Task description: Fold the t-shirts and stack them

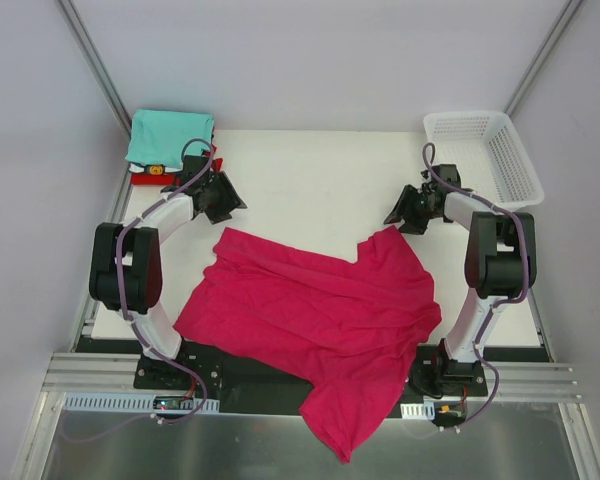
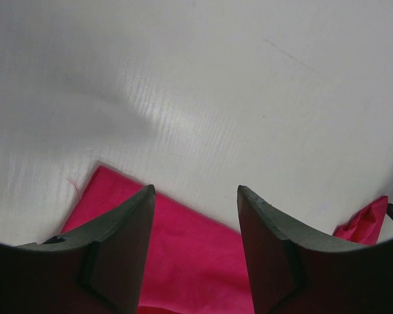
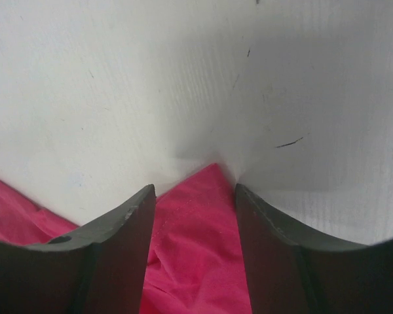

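Observation:
A large magenta-pink t-shirt [image 1: 320, 310] lies crumpled across the white table [image 1: 320, 180], its lower part hanging over the near edge. My left gripper [image 1: 225, 208] hovers at the shirt's far left corner. In the left wrist view that gripper [image 2: 195, 190] is open, with the pink cloth [image 2: 183, 261] lying flat below the gap. My right gripper [image 1: 400, 220] is at the shirt's far right corner. In the right wrist view it [image 3: 194, 188] is open, and the pointed cloth corner [image 3: 196, 248] sits between its fingers. A folded teal t-shirt [image 1: 165, 135] tops a stack at the far left, with a red one [image 1: 140, 171] under it.
A white plastic mesh basket [image 1: 475, 116] stands at the far right corner, just beyond the right arm. Metal frame posts rise at both far corners. White table surface stretches between the two grippers and toward the back.

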Action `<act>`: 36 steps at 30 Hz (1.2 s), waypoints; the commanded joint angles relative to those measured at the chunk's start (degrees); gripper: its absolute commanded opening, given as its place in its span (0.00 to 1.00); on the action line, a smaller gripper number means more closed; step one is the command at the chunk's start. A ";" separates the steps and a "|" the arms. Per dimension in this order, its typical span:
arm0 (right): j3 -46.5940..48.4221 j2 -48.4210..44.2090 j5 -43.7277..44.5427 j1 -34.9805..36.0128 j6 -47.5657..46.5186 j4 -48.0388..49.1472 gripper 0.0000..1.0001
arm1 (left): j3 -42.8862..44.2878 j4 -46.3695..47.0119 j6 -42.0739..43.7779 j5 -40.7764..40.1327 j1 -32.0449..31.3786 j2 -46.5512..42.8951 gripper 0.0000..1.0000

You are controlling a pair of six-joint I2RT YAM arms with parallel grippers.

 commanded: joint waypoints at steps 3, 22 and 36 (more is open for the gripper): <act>-0.68 -0.22 -0.83 0.37 0.42 0.28 0.45 | 0.31 -0.27 -0.43 1.04 0.68 -4.07 0.52; -1.47 -3.12 -0.83 0.37 0.43 0.63 0.35 | 0.93 -6.76 -0.96 -0.71 3.40 1.72 0.38; -1.20 -6.55 -0.75 0.37 0.34 -0.77 0.35 | 2.51 -8.89 -1.40 -0.63 5.69 5.59 0.37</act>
